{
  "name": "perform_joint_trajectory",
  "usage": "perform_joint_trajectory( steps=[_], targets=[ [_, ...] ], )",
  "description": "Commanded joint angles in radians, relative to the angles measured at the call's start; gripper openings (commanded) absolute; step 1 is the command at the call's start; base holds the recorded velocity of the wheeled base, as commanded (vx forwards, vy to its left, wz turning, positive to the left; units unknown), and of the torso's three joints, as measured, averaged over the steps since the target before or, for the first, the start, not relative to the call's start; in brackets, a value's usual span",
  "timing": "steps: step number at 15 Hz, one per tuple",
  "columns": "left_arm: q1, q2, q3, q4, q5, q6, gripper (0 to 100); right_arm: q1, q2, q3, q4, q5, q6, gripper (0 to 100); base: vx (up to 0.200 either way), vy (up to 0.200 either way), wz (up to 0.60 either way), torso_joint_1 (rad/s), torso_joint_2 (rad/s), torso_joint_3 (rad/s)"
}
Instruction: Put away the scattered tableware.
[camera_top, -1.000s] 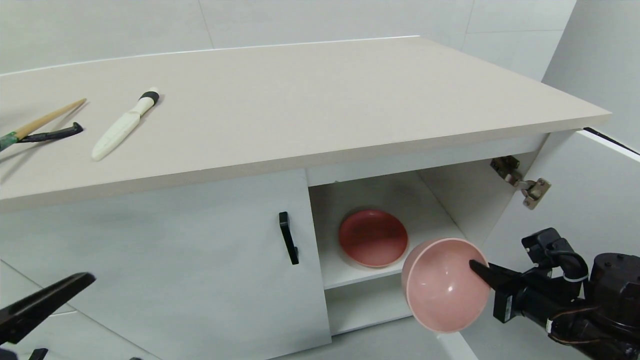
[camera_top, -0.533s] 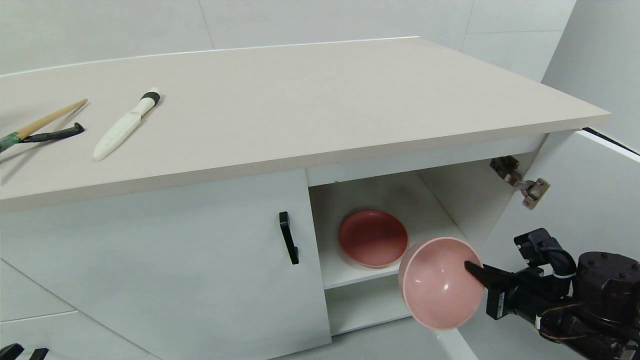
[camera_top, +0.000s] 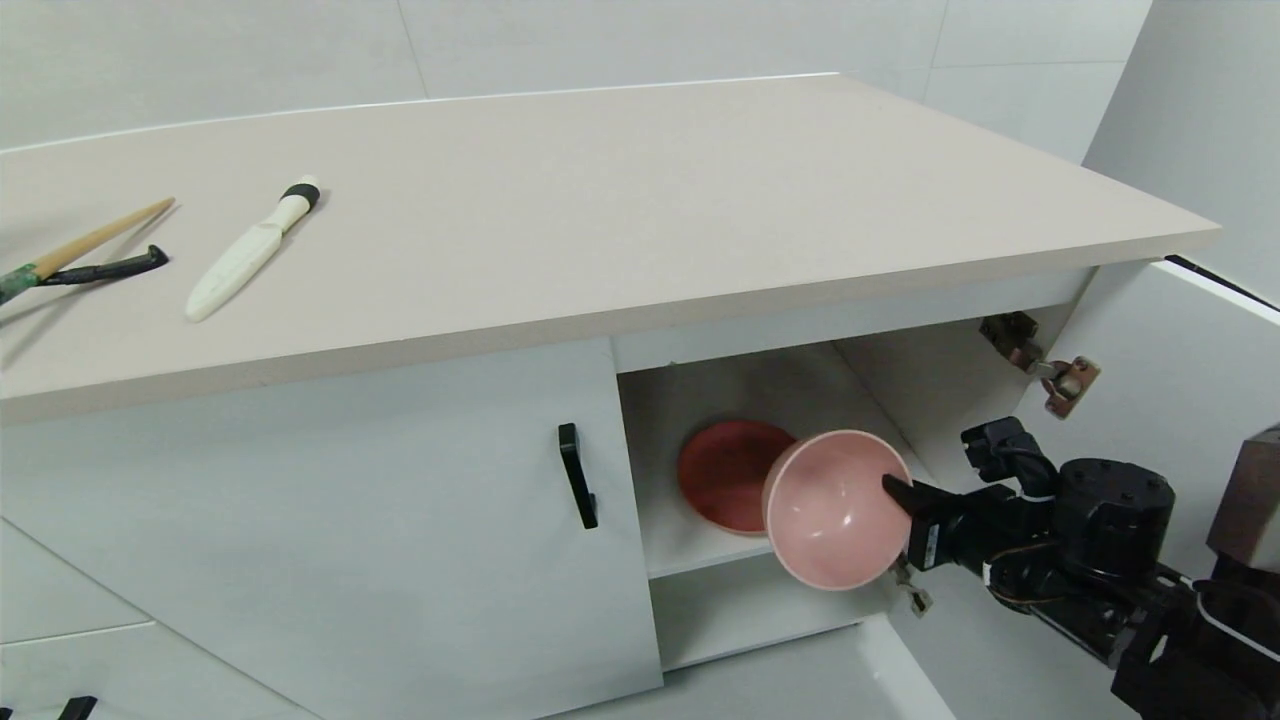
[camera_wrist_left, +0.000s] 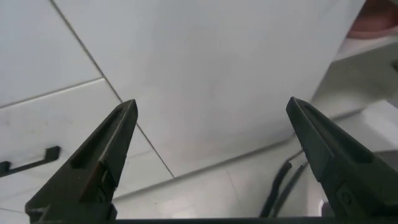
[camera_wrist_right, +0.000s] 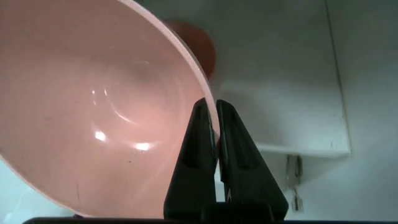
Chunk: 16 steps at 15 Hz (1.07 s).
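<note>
Pink bowl (camera_top: 828, 510) hangs on its side, rim pinched tight in the right tool (camera_top: 893, 492), at the front edge of the cabinet shelf (camera_top: 662, 525), near the red plate (camera_top: 720, 475). Level it, carry it inward, and lower it gently before releasing.

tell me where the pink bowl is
Head view, lower right: the pink bowl hangs by its rim in the right gripper at the cupboard's mouth, in front of the red plate.
</note>
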Motion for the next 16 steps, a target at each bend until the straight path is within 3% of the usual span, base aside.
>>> perform_joint_trajectory(
  steps=[1, 6, 8, 11, 13, 14, 16],
  targets=[
    [0.013, -0.041, 0.0, 0.0, 0.0, 0.002, 100, -0.012, 0.033, -0.065, -0.001, 0.0, -0.003, 0, 0.0, 0.0, 0.0, 0.0, 0.0, 0.0],
    [0.015, -0.07, 0.0, 0.002, 0.0, -0.006, 100, -0.012, 0.145, -0.216, -0.001, 0.005, -0.006, 0, 0.0, 0.0, 0.0, 0.0, 0.0, 0.0],
    [0.013, -0.075, 0.0, 0.003, 0.005, -0.04, 100, -0.011, 0.142, -0.291, 0.04, 0.008, -0.006, 0, 0.0, 0.0, 0.0, 0.0, 0.0, 0.0],
    [0.012, -0.079, 0.0, 0.002, 0.005, -0.017, 100, 0.002, 0.144, -0.391, 0.164, 0.008, -0.005, 0, 0.0, 0.0, 0.0, 0.0, 0.0, 0.0],
    [0.013, -0.079, 0.0, 0.006, 0.005, -0.064, 100, 0.014, 0.142, -0.453, 0.235, 0.008, -0.005, 0, 0.0, 0.0, 0.0, 0.0, 0.0, 0.0],
    [0.012, -0.079, -0.003, 0.008, 0.019, -0.142, 100, 0.023, 0.141, -0.464, 0.252, 0.008, -0.005, 0, 0.0, 0.0, 0.0, 0.0, 0.0, 0.0],
    [0.012, -0.079, -0.003, 0.008, 0.033, -0.142, 100, 0.031, 0.147, -0.458, 0.25, 0.005, -0.005, 0, 0.0, 0.0, 0.0, 0.0, 0.0, 0.0]
  ],
)
